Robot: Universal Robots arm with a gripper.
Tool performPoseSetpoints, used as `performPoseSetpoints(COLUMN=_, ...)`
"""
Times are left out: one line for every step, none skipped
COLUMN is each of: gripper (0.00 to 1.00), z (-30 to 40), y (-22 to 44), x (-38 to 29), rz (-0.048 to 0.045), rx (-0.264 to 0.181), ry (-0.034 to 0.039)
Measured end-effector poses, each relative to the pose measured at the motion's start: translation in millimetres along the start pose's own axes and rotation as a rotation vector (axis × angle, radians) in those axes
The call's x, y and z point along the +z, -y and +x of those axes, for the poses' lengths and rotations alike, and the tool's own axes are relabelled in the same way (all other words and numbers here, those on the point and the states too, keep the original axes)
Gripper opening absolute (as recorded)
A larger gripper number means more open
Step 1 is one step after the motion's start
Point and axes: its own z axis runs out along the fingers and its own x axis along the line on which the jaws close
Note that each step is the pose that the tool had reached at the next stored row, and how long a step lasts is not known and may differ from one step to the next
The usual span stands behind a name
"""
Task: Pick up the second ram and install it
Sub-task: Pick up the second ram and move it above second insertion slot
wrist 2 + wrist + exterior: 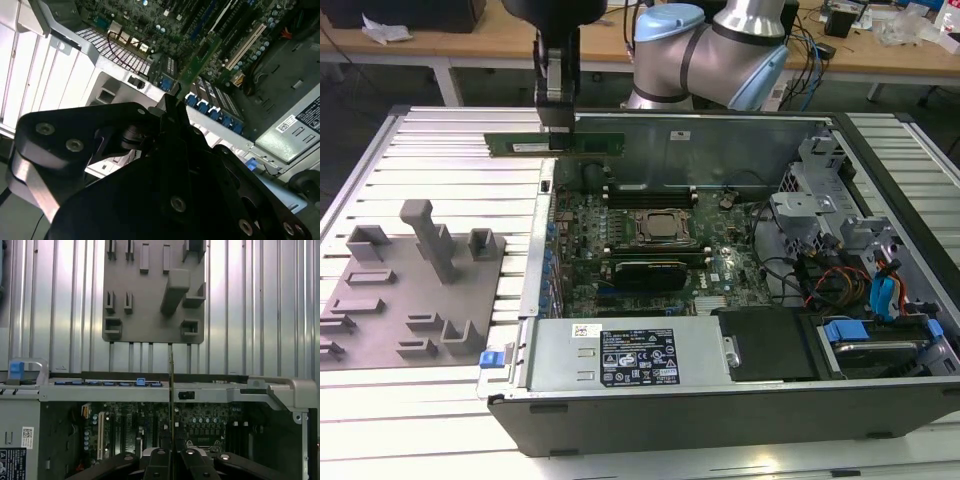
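Above the computer case's [720, 128] wall, the end effector [557, 128] pinches the second ram [600, 144] level, clear of the motherboard [575, 225]; a clean install likely demands squaring it over a memory slot [650, 187].

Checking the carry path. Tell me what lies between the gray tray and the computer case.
In the exterior view, a bare strip of ribbed table separates the gray tray from the computer case. The gripper holds the second ram above the case's edge.
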Motion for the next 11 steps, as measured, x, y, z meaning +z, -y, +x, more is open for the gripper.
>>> performPoseSetpoints(gripper=0.14, z=-0.5, y=2.9, x=0.0, rz=-0.0002, rx=0.000, ry=0.0001)
performPoseSetpoints(gripper=0.14, z=-1.2, y=5.4, x=0.0, rz=-0.0004, rx=0.000, ry=0.0001)
performPoseSetpoints(gripper=0.14, z=-3.4, y=9.8, x=0.2, rz=-0.0009, rx=0.000, ry=0.0000)
performPoseSetpoints(gripper=0.14, z=-4.8, y=12.2, x=0.6, rz=-0.0011, rx=0.001, ry=0.0001)
performPoseSetpoints(gripper=0.14, z=-5.3, y=14.8, x=0.9, rz=-0.0014, rx=0.002, ry=0.0002)
performPoseSetpoints(gripper=0.14, z=-5.6, y=17.1, x=1.2, rz=-0.0015, rx=0.004, ry=0.0004)
performPoseSetpoints(gripper=0.14, z=-5.9, y=18.9, x=1.4, rz=-0.0016, rx=0.006, ry=0.0005)
performPoseSetpoints(gripper=0.14, z=-6.4, y=21.5, x=1.7, rz=-0.0020, rx=0.007, ry=0.0005)
performPoseSetpoints(gripper=0.14, z=-6.8, y=24.2, x=2.0, rz=-0.0025, rx=0.008, ry=0.0006)
performPoseSetpoints(gripper=0.14, z=-7.4, y=27.8, x=2.9, rz=-0.0038, rx=0.008, ry=0.0007)
performPoseSetpoints(gripper=0.14, z=-7.7, y=30.8, x=3.6, rz=-0.0054, rx=0.008, ry=0.0006)
